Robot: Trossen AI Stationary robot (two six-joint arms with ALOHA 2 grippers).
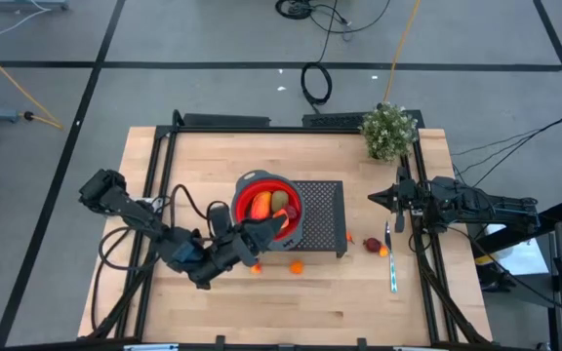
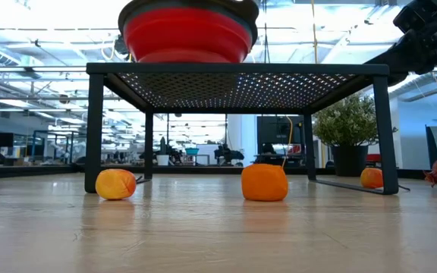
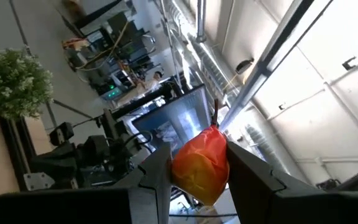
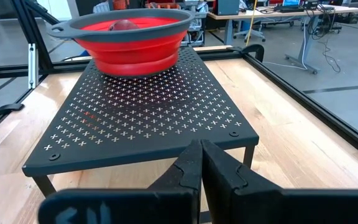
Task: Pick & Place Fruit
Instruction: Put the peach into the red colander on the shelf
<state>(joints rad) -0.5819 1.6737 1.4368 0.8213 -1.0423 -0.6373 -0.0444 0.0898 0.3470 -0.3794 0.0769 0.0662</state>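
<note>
The red-orange fruit piece [image 3: 202,163] is clamped between the two fingers of the left gripper [image 1: 261,232], which is pitched upward over the near rim of the red bowl [image 1: 245,195]; the bowl sits on the perforated black stand [image 1: 322,205] and already holds several pieces, an orange one and a greenish one among them. Directly below and just behind the left gripper, two pieces remain on the table [image 1: 359,292]: a yellow-orange ball [image 2: 116,183] and an orange ball [image 2: 265,182]. Further pieces, an orange ball [image 2: 371,177] and a dark red one [image 1: 372,245], lie beyond the stand, closer to the right gripper [image 1: 383,198], which is fully closed, holds nothing and waits beside the stand's far edge, near a thin utensil [image 1: 391,261] and below the potted plant [image 1: 389,130]. Judged from this pose, the step in hand is delivery into the bowl. Risk: the held piece appears to sit near the rim rather than over the bowl's centre, so release here could bounce it off the rim or off the pieces already inside and onto the table. A low wrist could also nudge the bowl along the stand.
</note>
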